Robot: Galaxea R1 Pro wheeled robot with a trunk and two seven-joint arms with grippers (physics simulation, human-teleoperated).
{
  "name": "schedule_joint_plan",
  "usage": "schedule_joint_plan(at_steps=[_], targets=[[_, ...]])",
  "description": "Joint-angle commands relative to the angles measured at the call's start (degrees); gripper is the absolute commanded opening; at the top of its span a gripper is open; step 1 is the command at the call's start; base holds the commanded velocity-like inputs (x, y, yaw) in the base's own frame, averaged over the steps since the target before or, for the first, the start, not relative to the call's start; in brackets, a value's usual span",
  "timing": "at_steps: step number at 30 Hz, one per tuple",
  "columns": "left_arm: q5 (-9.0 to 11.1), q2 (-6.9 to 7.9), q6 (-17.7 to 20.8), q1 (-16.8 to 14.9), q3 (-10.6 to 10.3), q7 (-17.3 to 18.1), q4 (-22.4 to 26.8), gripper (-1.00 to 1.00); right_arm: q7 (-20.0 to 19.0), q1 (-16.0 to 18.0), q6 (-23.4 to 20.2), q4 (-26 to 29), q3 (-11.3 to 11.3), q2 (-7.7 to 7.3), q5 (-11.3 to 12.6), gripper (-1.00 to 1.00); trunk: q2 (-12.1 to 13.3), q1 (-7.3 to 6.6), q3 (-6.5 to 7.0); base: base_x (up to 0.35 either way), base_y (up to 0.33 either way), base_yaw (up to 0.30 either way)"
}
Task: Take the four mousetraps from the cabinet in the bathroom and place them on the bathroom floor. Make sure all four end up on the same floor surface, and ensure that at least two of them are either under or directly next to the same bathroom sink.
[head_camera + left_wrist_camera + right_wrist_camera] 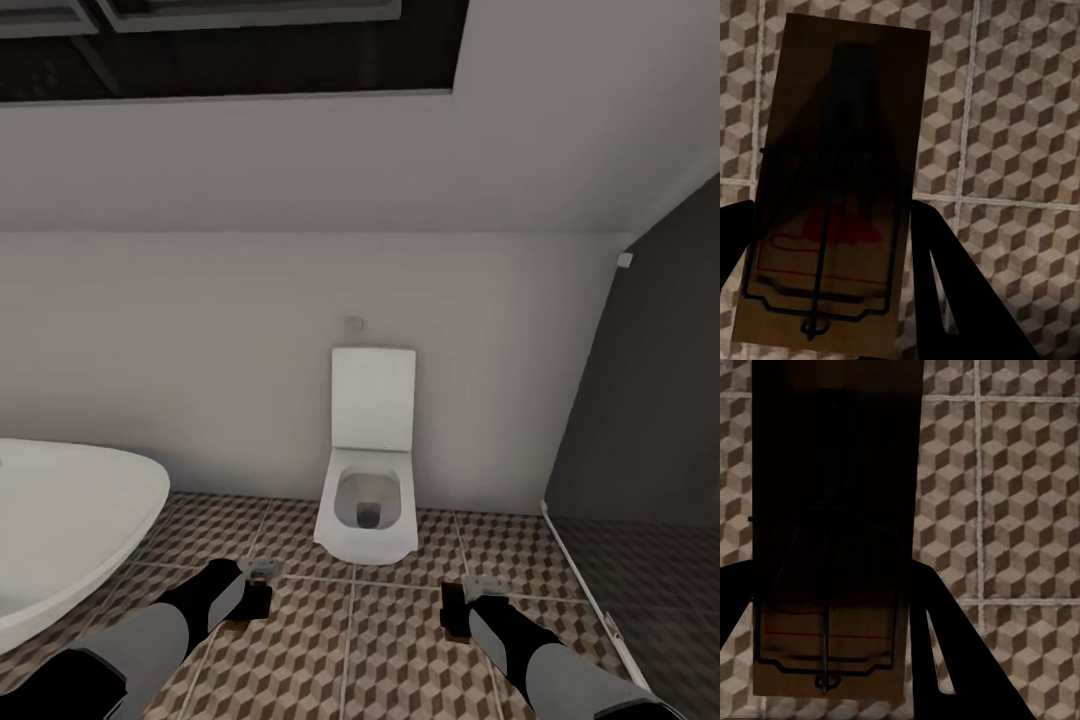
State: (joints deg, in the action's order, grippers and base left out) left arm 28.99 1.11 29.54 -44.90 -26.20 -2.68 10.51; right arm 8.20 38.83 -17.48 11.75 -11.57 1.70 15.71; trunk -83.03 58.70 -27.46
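Each gripper grips one mousetrap between its dark fingers, above the cube-patterned bathroom floor (pixel 350 640). The left gripper (pixel 825 247) clamps a tan board (pixel 840 180) with dark wire parts and a red mark; the right gripper (pixel 832 607) clamps a similar, more shadowed board (pixel 832 547), cut off at its far end. Ahead of both grippers the white toilet (pixel 368 480) stands open, its bowl holding a dark drain. A white bathtub (pixel 60 520), partly cut off, lies beside the left arm.

Both arms reach fwd from the frame's lower corners, forearms angled inward. Left claw (pixel 258 590) at lower left is clamped on a mousetrap (pixel 832 187); right claw (pixel 462 600) at lower right likewise grips a second mousetrap (pixel 832 547).
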Motion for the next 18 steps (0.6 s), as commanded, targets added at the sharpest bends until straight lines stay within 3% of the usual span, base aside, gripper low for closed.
schedule_joint_plan(at_steps=[1, 7, 18], targets=[[0.38, 0.04, 0.29, -0.02, -0.44, -0.23, 0.16, -1.0, 0.05, 0.05, -1.05, 0.12, -0.48, -0.02, 0.76, -1.0, -0.45, 0.25, -0.31, 0.19, 0.0, 0.0], [0.29, 0.11, 0.26, -0.02, -0.44, -0.22, 0.15, -1.0, -0.38, 0.03, -3.93, 0.17, -0.4, -0.03, 0.73, -1.0, -2.85, 1.57, -1.79, 0.074, 0.0, 0.0], [0.28, 0.16, 0.26, -0.02, -0.42, -0.22, 0.13, -1.0, -0.24, 0.03, -4.5, 0.24, -0.32, -0.11, 0.72, -1.0, -7.27, 3.99, -3.85, 0.006, 0.0, 0.0]])
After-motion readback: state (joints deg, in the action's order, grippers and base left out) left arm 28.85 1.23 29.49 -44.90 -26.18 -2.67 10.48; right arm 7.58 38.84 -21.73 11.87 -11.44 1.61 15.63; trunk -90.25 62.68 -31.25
